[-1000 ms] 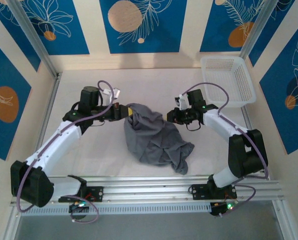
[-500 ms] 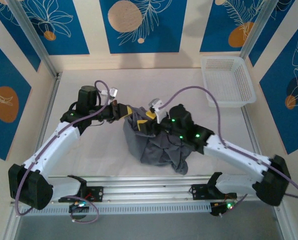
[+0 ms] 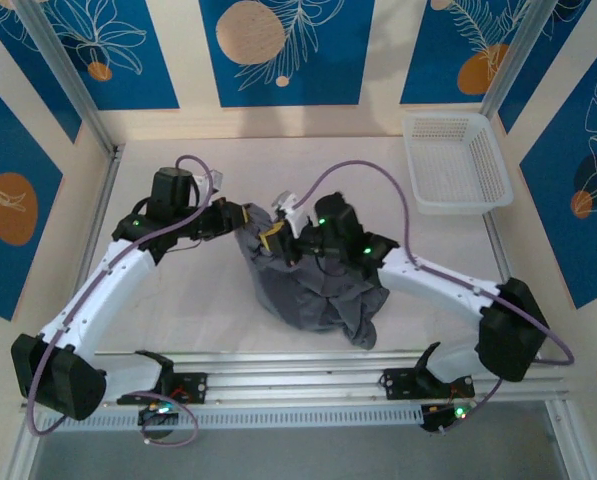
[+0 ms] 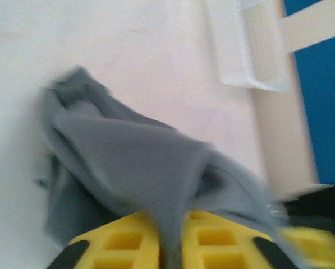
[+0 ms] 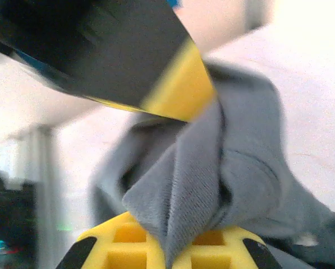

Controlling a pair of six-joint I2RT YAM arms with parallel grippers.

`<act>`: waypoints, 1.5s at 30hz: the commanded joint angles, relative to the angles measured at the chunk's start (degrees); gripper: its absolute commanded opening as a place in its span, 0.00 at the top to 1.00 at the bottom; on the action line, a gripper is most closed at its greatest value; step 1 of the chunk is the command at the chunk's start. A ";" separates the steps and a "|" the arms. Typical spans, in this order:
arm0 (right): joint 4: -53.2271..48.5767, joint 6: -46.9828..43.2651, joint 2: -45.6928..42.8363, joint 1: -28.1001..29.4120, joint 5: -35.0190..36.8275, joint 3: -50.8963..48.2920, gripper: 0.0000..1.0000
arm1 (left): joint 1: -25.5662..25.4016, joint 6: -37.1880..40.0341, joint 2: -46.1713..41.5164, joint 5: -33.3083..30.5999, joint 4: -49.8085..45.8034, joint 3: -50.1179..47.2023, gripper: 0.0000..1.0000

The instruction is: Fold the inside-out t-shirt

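The inside-out t-shirt [image 3: 318, 285], dark grey and crumpled, lies heaped at the middle of the white table [image 3: 208, 300]. The left gripper [image 4: 170, 246] pinches a fold of the cloth between its yellow fingers [image 4: 125, 242]. The right gripper [image 5: 170, 249], close beside it at the heap's far-left edge, is clamped on another ridge of the same cloth. A white basket [image 3: 458, 205] sits in the far right corner, well apart.
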 commanded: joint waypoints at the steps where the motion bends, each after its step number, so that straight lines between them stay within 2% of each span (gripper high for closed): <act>1: 0.06 11.52 -4.47 -5.37 -27.02 1.31 1.00 | 2.13 7.53 2.72 -8.82 -0.85 -2.34 0.69; 4: 0.38 14.68 -6.10 -8.29 -29.91 0.67 1.00 | 2.15 6.88 2.30 -9.03 4.40 -5.06 0.51; 6: 1.27 16.16 -6.52 -9.60 -28.83 0.10 1.00 | 2.17 7.17 1.61 -11.79 4.88 -6.42 0.45; 8: 1.42 17.13 -6.28 -10.66 -27.54 -0.14 1.00 | 2.21 8.15 0.14 -12.67 4.01 -7.13 0.41; 11: -0.99 17.32 -4.94 -11.65 -26.43 0.71 1.00 | 2.24 7.90 -6.04 -9.79 5.37 -8.33 0.36; 14: -2.69 17.77 -3.53 -11.92 -24.42 1.66 1.00 | 1.26 1.39 -13.15 -4.58 9.42 -8.54 0.33; 17: -4.42 19.14 -2.40 -12.22 -21.09 2.88 0.99 | -4.80 -3.85 -15.76 -2.82 14.33 -9.07 0.33; 20: -2.78 21.97 -1.70 -12.61 -20.89 3.45 0.98 | -12.51 -1.79 -13.68 -3.93 15.11 -8.99 0.32; 22: -2.77 23.40 -1.51 -12.77 -21.20 4.47 0.97 | -15.97 -0.52 -11.73 -7.27 15.29 -10.34 0.31; 26: -4.12 25.47 -1.98 -12.92 -22.20 6.59 0.97 | -18.45 2.71 -7.39 -14.66 15.71 -13.31 0.30; 27: -4.47 25.96 -2.25 -12.94 -22.37 7.04 0.97 | -18.52 3.62 -5.99 -17.70 14.79 -13.88 0.35; 30: -4.83 27.79 -4.04 -13.85 -22.90 7.28 0.97 | -17.95 2.22 -3.63 -28.99 11.89 -16.71 0.79; 31: -4.67 28.59 -4.89 -14.60 -23.14 7.12 0.97 | -17.04 1.73 -3.44 -30.76 11.55 -18.07 0.87; 33: -3.49 30.83 -6.56 -16.57 -24.23 6.23 0.99 | -15.03 1.28 -3.35 -31.37 11.94 -20.80 0.95; 36: 0.01 33.86 -8.86 -19.72 -25.45 3.51 0.99 | -10.73 0.06 -3.82 -28.91 13.50 -25.11 0.96; 38: 1.52 34.75 -9.66 -21.15 -25.70 1.79 0.98 | -7.92 -0.85 -4.91 -25.76 14.35 -27.31 0.92; 39: 1.89 34.83 -9.85 -21.56 -25.71 1.09 0.98 | -6.54 -0.75 -6.03 -23.28 15.00 -28.04 0.84; 42: 2.01 33.88 -9.48 -21.60 -27.16 0.15 0.97 | -5.13 1.85 -11.10 -17.35 15.83 -27.78 0.49; 43: 1.89 33.61 -9.03 -21.59 -27.76 -0.05 0.97 | -5.12 3.52 -13.13 -15.21 16.38 -27.07 0.42; 45: 1.47 33.33 -8.32 -21.51 -28.83 -0.10 0.97 | -5.12 7.11 -15.86 -8.41 19.14 -25.39 0.35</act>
